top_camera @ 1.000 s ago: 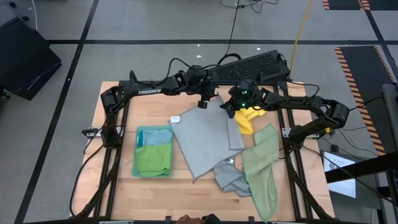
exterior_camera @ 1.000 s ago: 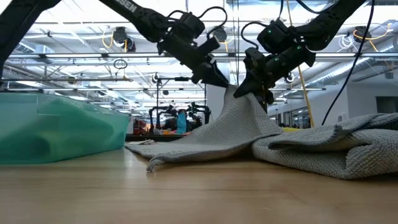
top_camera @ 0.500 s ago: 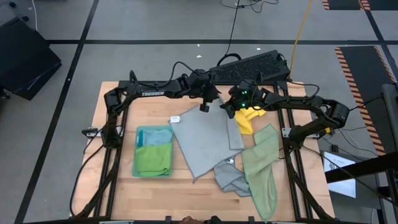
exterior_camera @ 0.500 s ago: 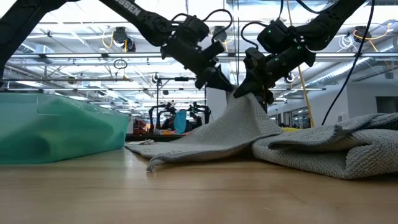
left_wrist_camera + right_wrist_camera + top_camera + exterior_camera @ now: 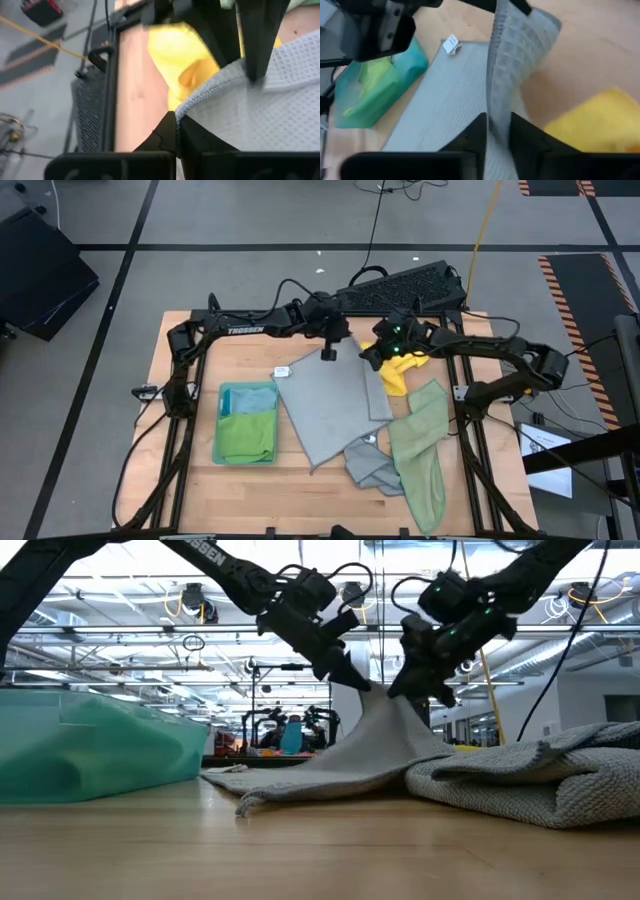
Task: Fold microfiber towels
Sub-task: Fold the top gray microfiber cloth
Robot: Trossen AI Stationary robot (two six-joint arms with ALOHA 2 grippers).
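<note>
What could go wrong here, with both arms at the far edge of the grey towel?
1. The left gripper pinches only the tip of the grey towel; the corner may slip out.
2. The right gripper stands slightly open around the raised fold; it may snag the cloth.
3. The yellow towel lies right beside and could get dragged.

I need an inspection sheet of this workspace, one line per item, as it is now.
Surface: wooden table, bare at its left edge.
Job's things: grey towel spread mid-table, far corner lifted; yellow towel; sage towel; folded green and blue towels stacked.
Clutter: crumpled grey cloth.
Grippers: left gripper shut on the grey towel's corner; right gripper beside it, fingers parting.
Cables: black cables and a yellow one on the floor.
Surroundings: grey floor, black perforated panel.
</note>
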